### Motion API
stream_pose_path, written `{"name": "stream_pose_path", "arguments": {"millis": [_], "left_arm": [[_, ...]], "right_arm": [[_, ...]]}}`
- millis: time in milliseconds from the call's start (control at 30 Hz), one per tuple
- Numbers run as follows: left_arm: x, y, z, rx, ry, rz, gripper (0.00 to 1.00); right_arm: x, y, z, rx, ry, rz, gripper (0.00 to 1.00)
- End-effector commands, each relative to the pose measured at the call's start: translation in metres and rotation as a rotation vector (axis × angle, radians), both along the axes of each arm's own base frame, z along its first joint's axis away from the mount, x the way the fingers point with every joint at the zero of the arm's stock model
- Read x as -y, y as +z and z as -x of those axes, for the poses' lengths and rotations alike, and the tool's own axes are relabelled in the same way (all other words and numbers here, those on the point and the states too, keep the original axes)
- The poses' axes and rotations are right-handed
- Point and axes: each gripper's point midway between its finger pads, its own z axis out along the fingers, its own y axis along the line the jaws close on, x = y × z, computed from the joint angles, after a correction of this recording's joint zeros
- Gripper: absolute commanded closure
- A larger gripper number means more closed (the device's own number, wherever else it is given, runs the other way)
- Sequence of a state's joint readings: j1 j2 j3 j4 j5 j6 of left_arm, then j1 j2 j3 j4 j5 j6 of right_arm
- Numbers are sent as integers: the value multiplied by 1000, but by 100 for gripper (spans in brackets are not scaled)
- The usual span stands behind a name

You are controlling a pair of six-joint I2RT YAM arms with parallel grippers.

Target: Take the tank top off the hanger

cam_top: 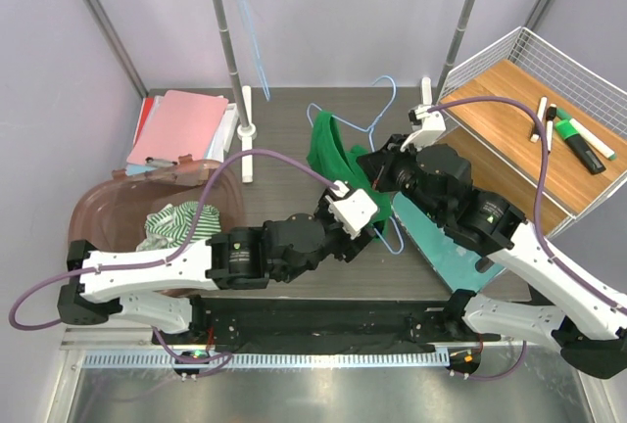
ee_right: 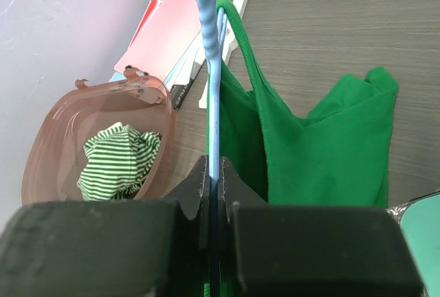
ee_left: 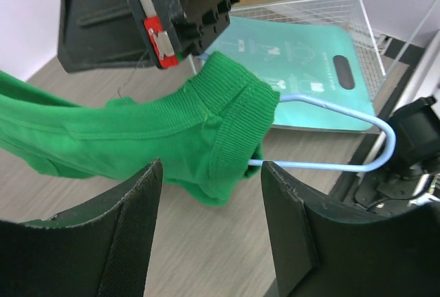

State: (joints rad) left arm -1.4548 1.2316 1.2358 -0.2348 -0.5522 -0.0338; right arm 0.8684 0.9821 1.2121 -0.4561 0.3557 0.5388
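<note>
Bracketing a bunched ribbed strap of the green knit tank top (ee_left: 206, 125) between the black padded fingers (ee_left: 117, 242) of the left gripper (ee_left: 210, 173), set partly apart and clamping nothing, apparently lining up to draw cloth off the wire. Pinching the thin pale-blue wire hanger (ee_right: 208, 56) by its twisted stem in the fully closed right gripper (ee_right: 214, 170), raising it over the grey wood-grain table (cam_top: 284, 129), probably as a steady anchor for the other arm's pull. Hanging on that hanger between the two arms, with one strap looped over the wire and the body sagging toward the tabletop. Counting one tank top, two blue hangers including the spare hanger (cam_top: 247, 31) on the metal rack (cam_top: 227, 61), one brown plastic tub (cam_top: 98, 217) cradling one green-striped garment (cam_top: 181, 222), one teal cutting board (ee_left: 302, 70), two grippers.
</note>
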Motion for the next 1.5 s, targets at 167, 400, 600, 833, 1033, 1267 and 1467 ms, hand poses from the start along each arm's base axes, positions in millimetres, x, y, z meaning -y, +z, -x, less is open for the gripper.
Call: {"name": "stream_pose_path", "arguments": {"millis": [167, 400, 600, 833, 1033, 1267, 1467], "left_arm": [[5, 34, -8, 68, 32, 66, 44], [15, 31, -1, 43, -15, 77, 45], [18, 27, -11, 57, 47, 50, 46], [23, 31, -16, 75, 68, 33, 75], [24, 29, -16, 67, 69, 15, 100], [24, 45, 3, -15, -28, 100, 100], [28, 57, 32, -119, -170, 187, 100]], "right_arm": [[-4, 35, 3, 49, 0, -156, 99], [-6, 34, 3, 38, 0, -177, 99], [-8, 38, 6, 36, 14, -204, 99], [-6, 37, 7, 32, 9, -209, 99], [-5, 33, 5, 22, -3, -200, 99], [3, 24, -7, 21, -84, -166, 99], [4, 9, -24, 8, -168, -118, 99]]}}
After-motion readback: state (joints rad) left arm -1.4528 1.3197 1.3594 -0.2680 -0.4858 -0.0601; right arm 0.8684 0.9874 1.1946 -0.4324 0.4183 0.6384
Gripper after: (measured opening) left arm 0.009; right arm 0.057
